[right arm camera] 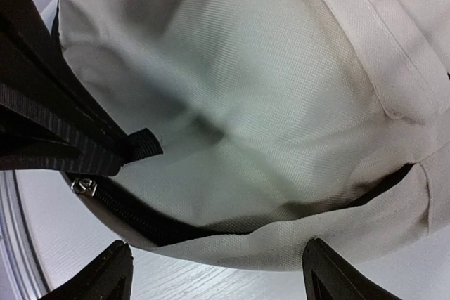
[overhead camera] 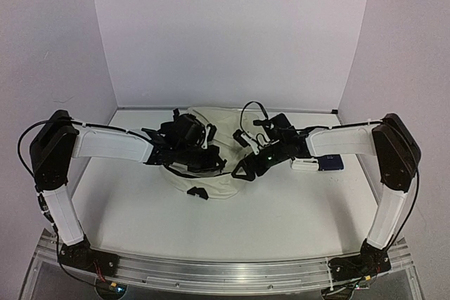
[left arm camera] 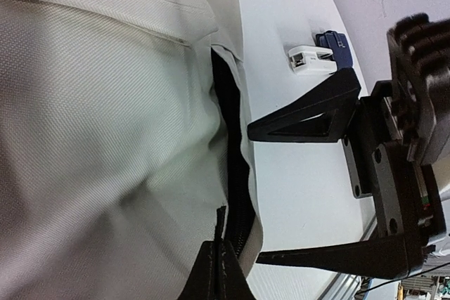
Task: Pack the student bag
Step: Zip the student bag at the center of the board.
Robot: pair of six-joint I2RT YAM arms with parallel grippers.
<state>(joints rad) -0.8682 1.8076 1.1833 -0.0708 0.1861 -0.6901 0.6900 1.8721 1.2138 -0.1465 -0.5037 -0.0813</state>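
Note:
The student bag (overhead camera: pixel 211 123), cream fabric with black zip lines, lies in the middle of the table between both arms. In the left wrist view my left gripper (left arm camera: pixel 223 266) is shut on a thin black tab at the zip edge of the bag (left arm camera: pixel 105 117). The black zipper (left arm camera: pixel 235 173) runs up from that grip. My right gripper (right arm camera: pixel 214 280) stands open just off the bag's lower edge (right arm camera: pixel 281 237), with nothing between its fingers (right arm camera: pixel 105 275). In the top view the right gripper (overhead camera: pixel 247 168) sits at the bag's right side.
A black strap (right arm camera: pixel 91 149) and a metal zip pull (right arm camera: pixel 86 186) lie at the left of the right wrist view. A small white item (left arm camera: pixel 313 60) and a dark blue one (left arm camera: pixel 336 46) rest on the table to the bag's right. White walls close in three sides.

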